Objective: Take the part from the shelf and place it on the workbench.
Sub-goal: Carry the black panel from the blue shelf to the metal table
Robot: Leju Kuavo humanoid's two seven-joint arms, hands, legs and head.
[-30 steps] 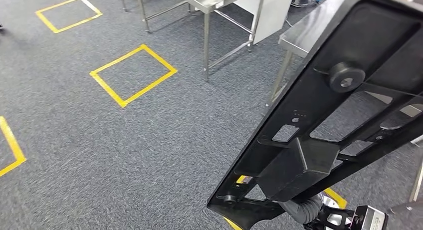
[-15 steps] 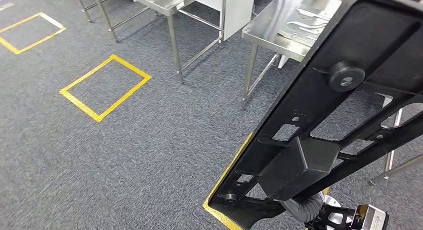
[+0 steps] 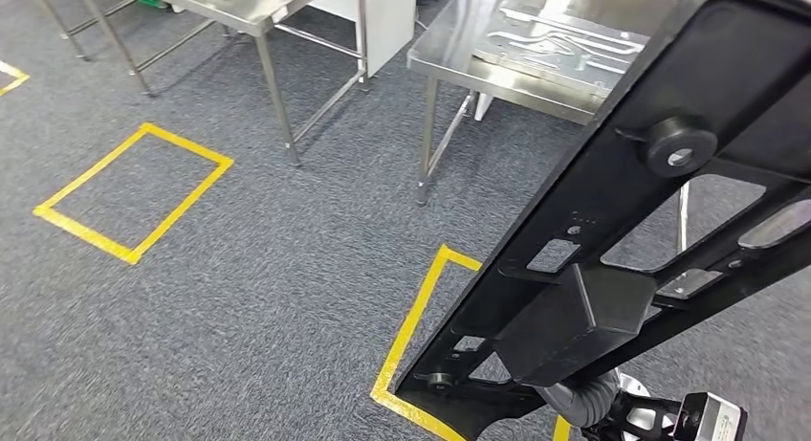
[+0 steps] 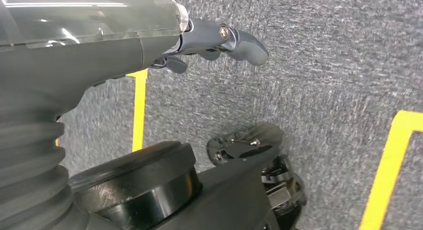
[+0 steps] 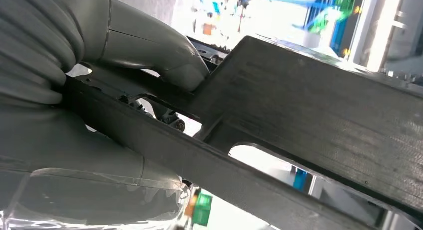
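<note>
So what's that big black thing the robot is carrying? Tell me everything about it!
The black part is a long, flat frame that looks like matte plastic, with cut-out windows, ribs, a round knob and a boxy block. It is carried tilted, slanting from low near the robot up and away, above the grey carpet and in front of a steel workbench. The right hand holds it near its lower end, thumb pressed on it. It is off the workbench.
</note>
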